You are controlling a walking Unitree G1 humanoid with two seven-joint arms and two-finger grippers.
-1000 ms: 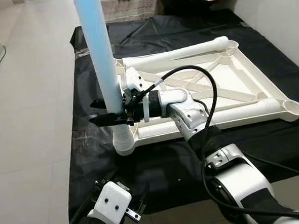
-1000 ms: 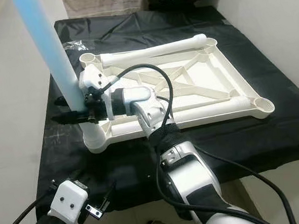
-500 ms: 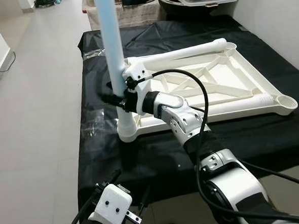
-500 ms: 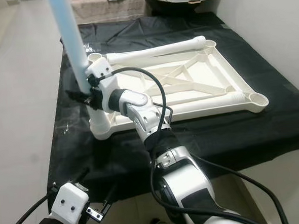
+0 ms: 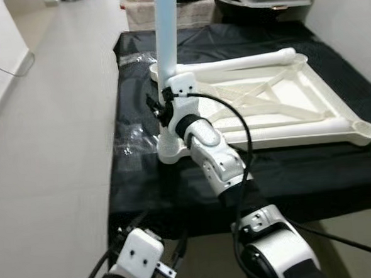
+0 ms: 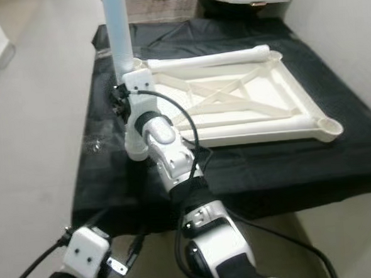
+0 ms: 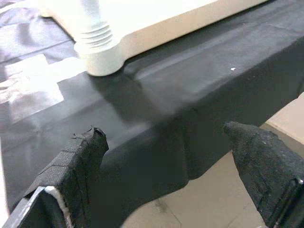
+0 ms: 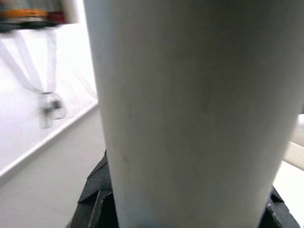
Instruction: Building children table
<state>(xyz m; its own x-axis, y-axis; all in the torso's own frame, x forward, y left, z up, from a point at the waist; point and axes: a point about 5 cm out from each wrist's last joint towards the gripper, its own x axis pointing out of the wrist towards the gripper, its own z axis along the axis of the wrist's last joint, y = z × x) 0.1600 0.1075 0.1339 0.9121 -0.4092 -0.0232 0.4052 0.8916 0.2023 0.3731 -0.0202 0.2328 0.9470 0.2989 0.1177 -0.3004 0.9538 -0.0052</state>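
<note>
A white children's table top lies upside down on a black cloth spread over a low platform, its ribbed underside facing up. A pale blue table leg stands upright in the corner socket at the near left corner of the top, close to the cloth's left edge. The right gripper reaches across from the robot's right arm and is clenched around the lower part of that leg, just above the socket; in the right wrist view the leg sits squarely between the two black fingers, pressed close against the camera. A white leg lies flat along the far edge of the table top, and another runs along its near edge toward the socket at the near right corner. A clear plastic wrapper lies on the cloth beside the left edge. The left gripper hangs low, off the cloth's near edge, its fingers spread apart and holding nothing, the threaded corner socket visible beyond them.
</note>
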